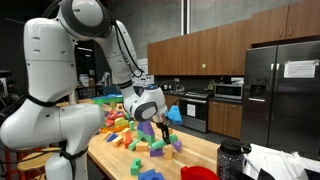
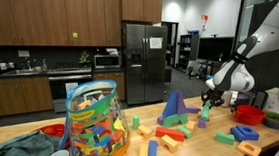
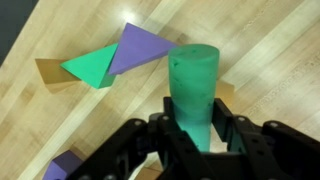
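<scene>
Wooden tabletop (image 3: 270, 50) littered with toy blocks (image 2: 175, 132); gripper (image 3: 197, 125) clamped on upright green cylinder (image 3: 195, 75), near purple wedge (image 3: 140, 48) and green wedge (image 3: 90, 68).

Clear: bare desk (image 3: 285, 70), 1 to 4 o'clock of the end effector (image 3: 198, 125).
Blocked: purple wedge (image 3: 135, 48) and green wedge (image 3: 88, 68) at 10 o'clock; purple block (image 3: 62, 166) at 8.
Jaw gap: filled by green cylinder (image 3: 195, 80).
</scene>
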`<action>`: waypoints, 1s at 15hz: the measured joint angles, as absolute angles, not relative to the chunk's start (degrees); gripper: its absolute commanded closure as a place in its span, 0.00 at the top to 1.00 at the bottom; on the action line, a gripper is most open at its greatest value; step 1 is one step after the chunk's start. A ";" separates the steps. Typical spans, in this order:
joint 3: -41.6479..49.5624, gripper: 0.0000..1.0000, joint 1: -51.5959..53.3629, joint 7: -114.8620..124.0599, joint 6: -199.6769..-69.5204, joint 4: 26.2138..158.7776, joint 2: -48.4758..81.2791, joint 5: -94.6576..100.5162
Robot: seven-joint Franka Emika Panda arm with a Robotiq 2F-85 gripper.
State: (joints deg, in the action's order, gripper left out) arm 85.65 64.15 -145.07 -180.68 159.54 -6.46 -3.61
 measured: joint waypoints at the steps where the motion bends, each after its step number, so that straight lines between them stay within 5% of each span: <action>1: 86.79 0.16 64.93 -145.77 -180.06 159.53 -6.50 -3.62; 15: 105.79 0.16 74.71 -149.05 -171.33 159.64 -10.65 8.83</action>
State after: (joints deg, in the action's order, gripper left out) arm 105.79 74.71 -149.05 -171.33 159.64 -10.65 8.83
